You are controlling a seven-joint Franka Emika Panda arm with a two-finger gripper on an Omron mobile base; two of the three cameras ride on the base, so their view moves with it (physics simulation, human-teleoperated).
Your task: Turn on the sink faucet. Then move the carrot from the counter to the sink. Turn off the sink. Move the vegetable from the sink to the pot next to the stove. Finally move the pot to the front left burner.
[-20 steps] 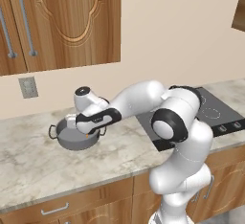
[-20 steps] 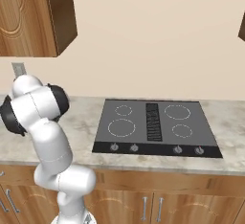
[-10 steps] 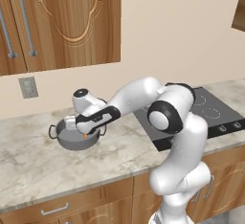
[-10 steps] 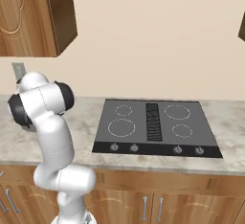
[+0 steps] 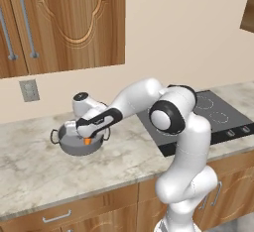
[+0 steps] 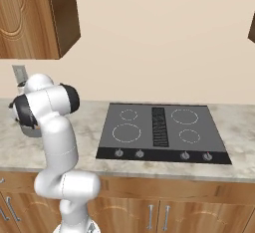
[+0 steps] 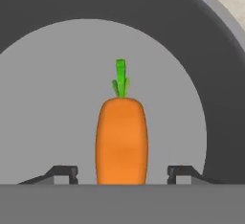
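The counter [image 5: 39, 166] is seen as a marbled stone worktop over wooden cabinets, and the stove [image 6: 162, 130] is set flush into it, well apart from the work on the arm's left. On the counter a grey two-handled pot [image 5: 64, 144] stands, with the arm stretched out low over it. The gripper [image 5: 85, 136] is held at the pot's rim, pointed down into the bowl.

In the hand view the pot's flat grey floor is seen ringed by its dark wall, and the carrot [image 7: 121, 141] is framed between the two dark fingertips [image 7: 62, 172]. A clear gap is left on each side of the carrot, so the jaws are judged to be released and off it. The carrot appears to be inside the pot; whether it lies on the floor or is dropping cannot be told.

The placing step is judged to be finishing, with the pot's move to the front left burner not yet done. Trouble could be caused by the hand being lifted off line: a finger could be caught on the rim and the pot tipped or slid. A poor grasp on the thin rim or a handle could let the pot swing and the carrot be spilled.
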